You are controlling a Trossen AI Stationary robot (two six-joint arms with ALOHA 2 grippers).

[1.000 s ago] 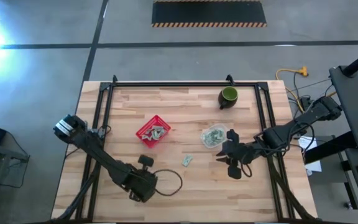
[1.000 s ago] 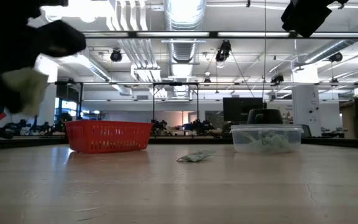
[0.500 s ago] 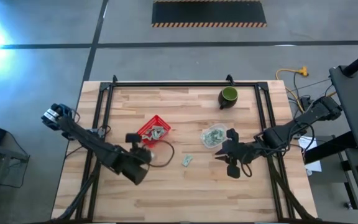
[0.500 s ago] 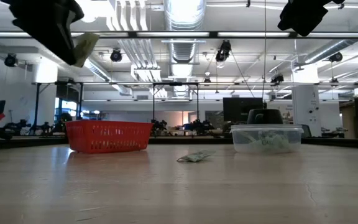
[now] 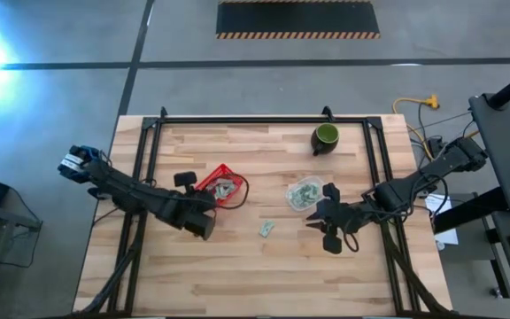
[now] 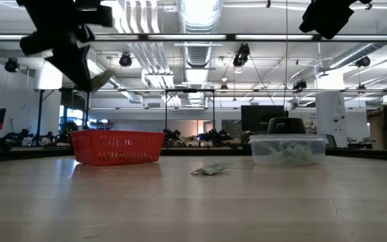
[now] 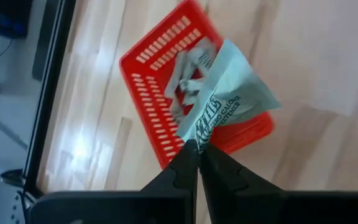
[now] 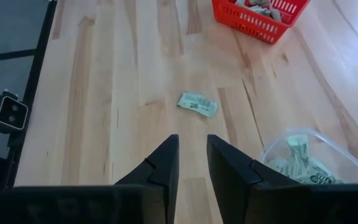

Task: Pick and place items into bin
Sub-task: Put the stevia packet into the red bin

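The left gripper (image 7: 194, 149), fingers pinched on one packet (image 7: 229, 99), hangs over the red basket (image 7: 148, 99); centre it before letting go. The right gripper (image 8: 191, 155), fingers slightly apart and empty, waits beside the clear tub (image 8: 303, 158).

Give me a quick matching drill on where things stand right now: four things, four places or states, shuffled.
Things:
1. red bin
2. loose packet
3. cup
4. left gripper

States:
A. at the table's far edge
B. shut on a packet above the bin
C. holds several packets
D. lying on bare table between bin and clear tub

Pairs: 1-C, 2-D, 3-A, 4-B
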